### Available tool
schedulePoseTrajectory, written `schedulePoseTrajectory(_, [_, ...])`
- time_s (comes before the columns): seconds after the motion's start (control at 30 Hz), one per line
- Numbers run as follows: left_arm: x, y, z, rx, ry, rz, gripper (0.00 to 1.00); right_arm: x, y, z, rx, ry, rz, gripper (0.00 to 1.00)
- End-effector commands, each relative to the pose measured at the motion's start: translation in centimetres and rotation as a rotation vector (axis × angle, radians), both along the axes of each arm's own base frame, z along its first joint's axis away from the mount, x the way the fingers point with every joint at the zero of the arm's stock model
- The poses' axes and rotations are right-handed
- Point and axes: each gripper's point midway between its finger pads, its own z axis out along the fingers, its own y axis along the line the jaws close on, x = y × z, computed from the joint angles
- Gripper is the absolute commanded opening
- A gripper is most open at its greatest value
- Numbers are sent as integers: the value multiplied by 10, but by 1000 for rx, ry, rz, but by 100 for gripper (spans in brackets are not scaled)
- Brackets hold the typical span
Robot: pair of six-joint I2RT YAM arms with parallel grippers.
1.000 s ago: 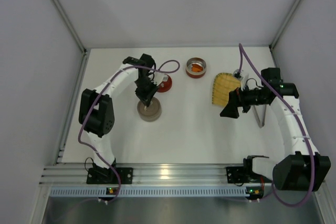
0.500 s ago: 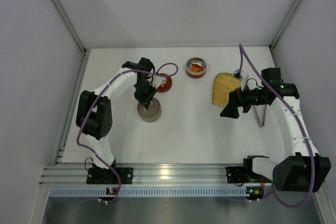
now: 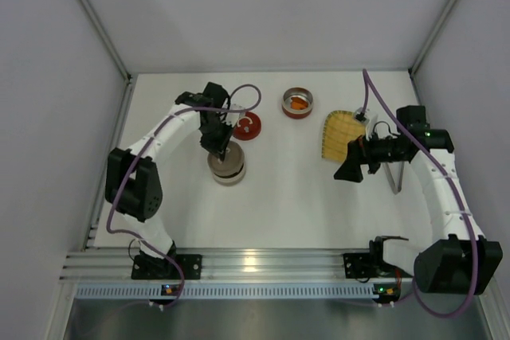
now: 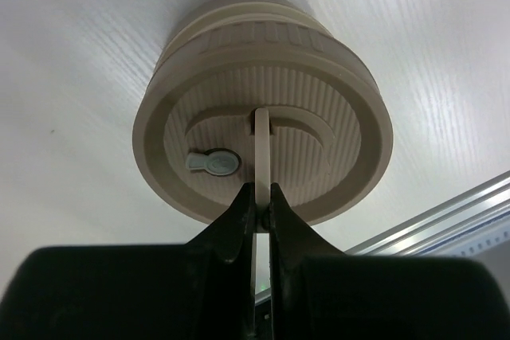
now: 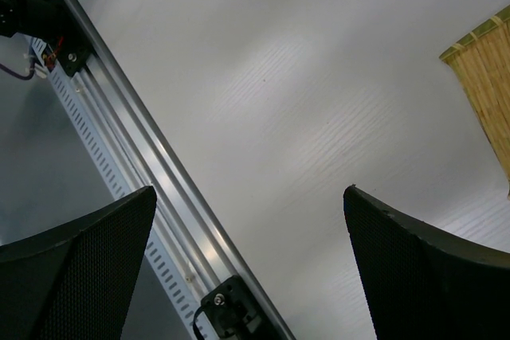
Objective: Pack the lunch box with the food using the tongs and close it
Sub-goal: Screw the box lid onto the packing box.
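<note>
Now the left gripper [image 4: 256, 199] pinches the thin handle [image 4: 262, 137] of the beige lunch box lid [image 4: 339, 145]; the right gripper [image 5: 249, 195] hangs wide open beside the yellow mat [image 5: 486, 85], with the tongs [image 3: 396, 177] under its arm

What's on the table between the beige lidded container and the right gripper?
Nothing. In the top view, the white table is bare between the beige container and the open right gripper.
</note>
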Motion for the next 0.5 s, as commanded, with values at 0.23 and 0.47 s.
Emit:
schedulePoseTrajectory(0.23, [7,21,80,3,-205,393,0,2,1,6,28,-59,-11,99])
schedulePoseTrajectory(0.47, [-18,32,37,146,-95,453,0,2,1,4,35,-54,-29,99])
